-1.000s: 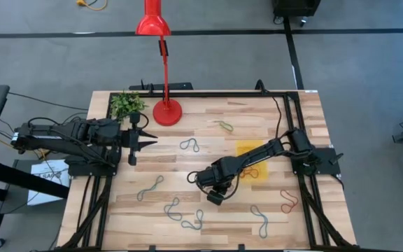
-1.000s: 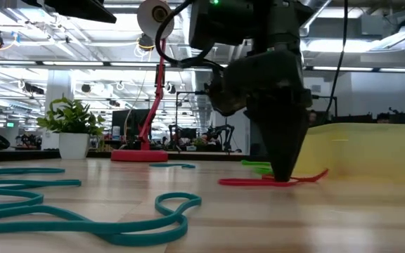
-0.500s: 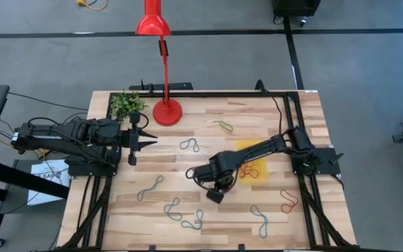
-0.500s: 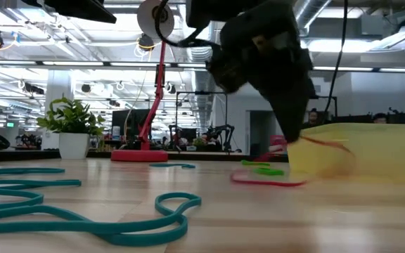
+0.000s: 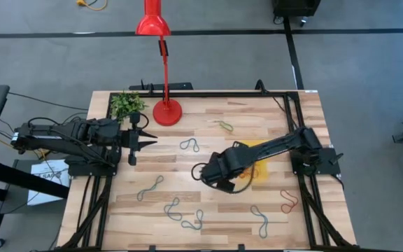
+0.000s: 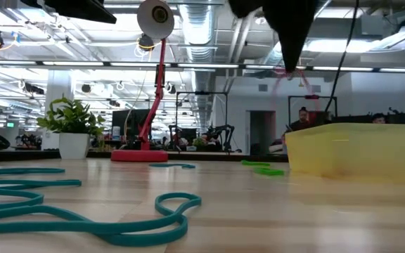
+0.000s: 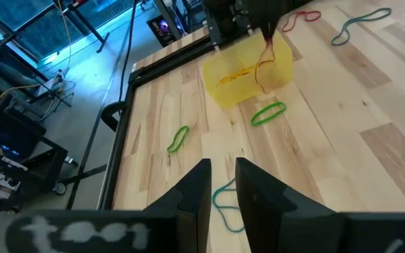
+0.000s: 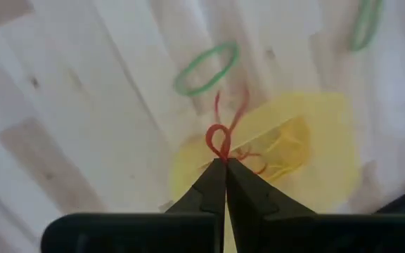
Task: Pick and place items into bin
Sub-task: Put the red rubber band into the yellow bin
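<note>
The right gripper [image 8: 220,163] is raised above the wooden slatted table [image 5: 208,203], beside the small shallow tray of translucent yellow plastic [image 5: 256,168]. Its two dark fingers are pressed together on a thin red rubber loop [image 8: 220,137], which is pinched at its twisted middle and hangs clear of the table. In the low view the red loop [image 6: 294,77] is seen dangling blurred below the fingertips, above the near edge of the tray [image 6: 357,149]. Thin yellow and red bands are visible inside the tray [image 7: 248,69] in the left wrist view. A green rubber loop [image 7: 268,112] lies on the table just beside the tray, and a second green loop [image 7: 178,138] lies farther off.

The left gripper [image 5: 145,140] is held over the left side of the table, well apart from the tray, with its fingers [image 7: 195,186] set at a narrow gap and nothing between them.

Several teal loops [image 5: 187,217] are scattered along the near part of the table, and a red loop [image 5: 287,203] lies near the right edge.
</note>
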